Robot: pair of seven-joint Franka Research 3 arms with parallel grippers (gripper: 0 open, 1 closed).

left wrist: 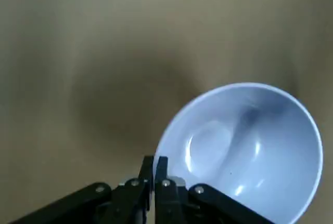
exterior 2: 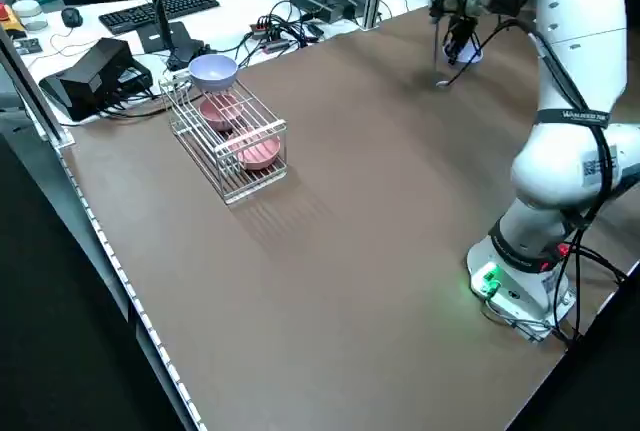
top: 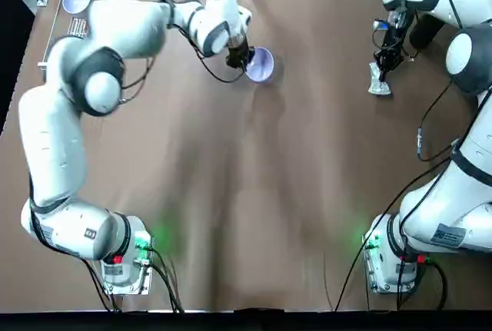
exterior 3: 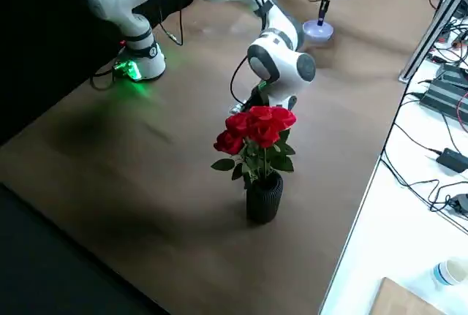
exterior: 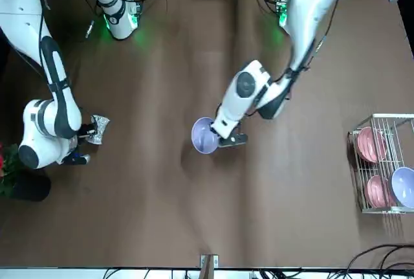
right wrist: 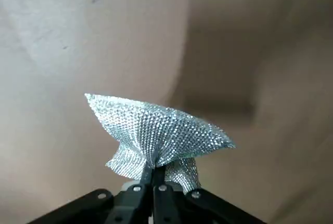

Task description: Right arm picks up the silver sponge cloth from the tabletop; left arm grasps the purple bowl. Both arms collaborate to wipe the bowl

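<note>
The cloth (right wrist: 156, 133) is being held pinched in the closed fingers of the right gripper (right wrist: 154, 182), fanning out beyond the fingertips. The bowl (left wrist: 244, 148) is being gripped by its rim in the left gripper (left wrist: 154, 168), tilted, its glossy inside turned toward the gripper. Bowl and cloth are being kept well apart across the tabletop (top: 292, 193), so closing that sideways gap between the arms is judged the next need.

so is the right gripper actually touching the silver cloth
Touching. In the right wrist view the right gripper has its fingers pinched shut on the silver sponge cloth, which fans out above them.
</note>
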